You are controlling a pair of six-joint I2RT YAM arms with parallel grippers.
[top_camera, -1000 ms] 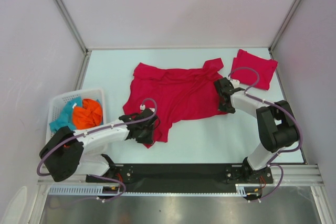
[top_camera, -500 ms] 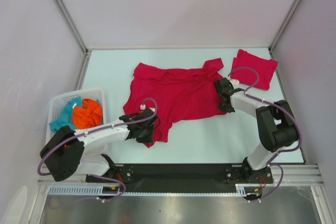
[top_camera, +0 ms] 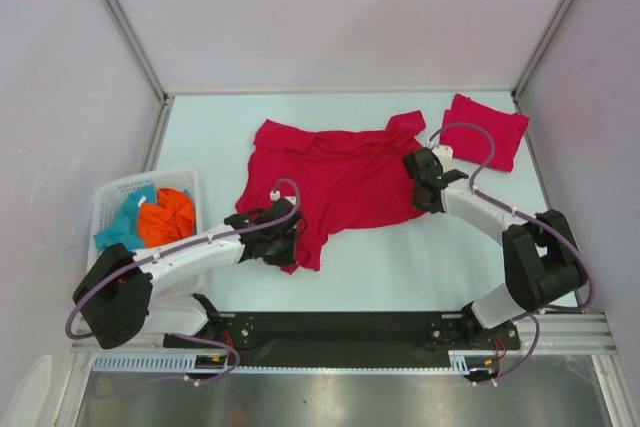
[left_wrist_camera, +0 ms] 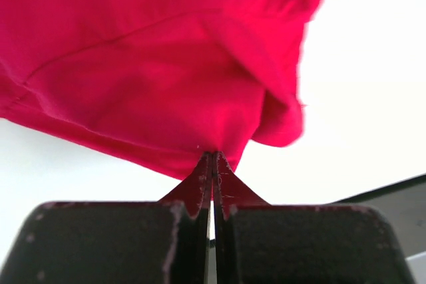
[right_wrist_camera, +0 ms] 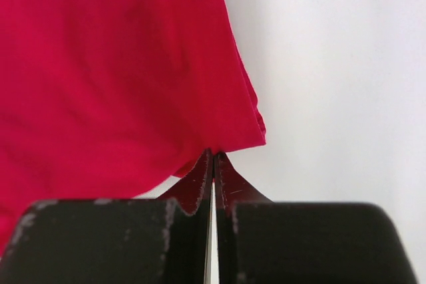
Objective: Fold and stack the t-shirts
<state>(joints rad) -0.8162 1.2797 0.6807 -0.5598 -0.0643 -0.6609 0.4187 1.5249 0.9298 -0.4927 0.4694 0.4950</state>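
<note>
Mid-frame, the left gripper [top_camera: 283,244] and right gripper [top_camera: 418,185], open a moment ago, are now pinching the spread t-shirt [top_camera: 335,182], readying a fold.

Free room: white tabletop [top_camera: 400,272] is bare along the near edge right of centre and behind the spread crimson-red cloth t-shirt [top_camera: 330,182] covering the centre. Obstacles: white plastic mesh basket [top_camera: 108,202] blocks the left edge, folded crimson-red cloth t-shirt [top_camera: 485,130] fills the far-right corner, pale enclosure walls [top_camera: 340,17] close three sides.
</note>
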